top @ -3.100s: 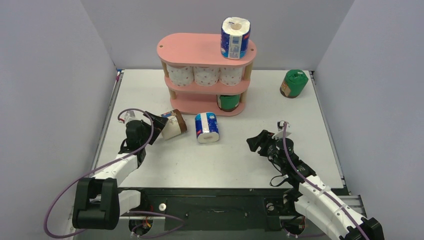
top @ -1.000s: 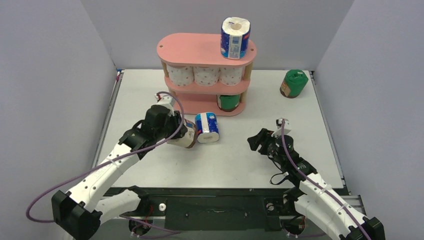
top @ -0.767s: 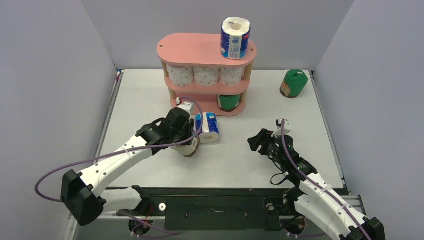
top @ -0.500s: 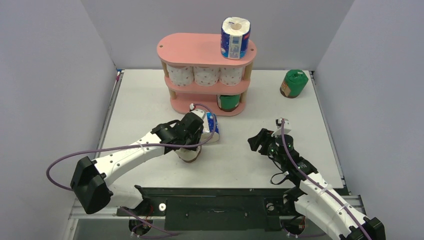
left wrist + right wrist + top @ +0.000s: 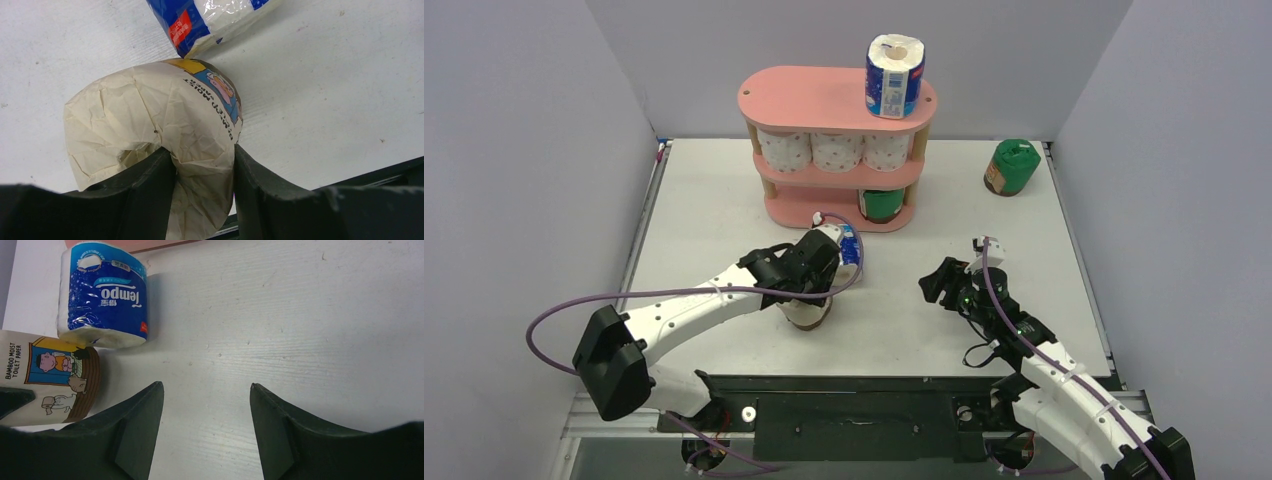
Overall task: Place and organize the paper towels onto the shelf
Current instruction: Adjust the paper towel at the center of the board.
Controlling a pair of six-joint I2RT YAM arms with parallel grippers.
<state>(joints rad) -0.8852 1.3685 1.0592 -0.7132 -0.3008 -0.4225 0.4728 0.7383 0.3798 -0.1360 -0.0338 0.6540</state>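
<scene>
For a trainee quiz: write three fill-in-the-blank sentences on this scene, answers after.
The shelf holds ____ dotted rolls on its middle tier.
The left gripper pinches the beige roll; the right gripper holds nothing, jaws ____.
The bottom-tier roll is wrapped in ____.
Missing: three; open; green.

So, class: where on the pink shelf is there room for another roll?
On the shelf: top board bare left of the blue roll; bottom board bare left of the green roll. Three dotted rolls crowd the middle.
</scene>
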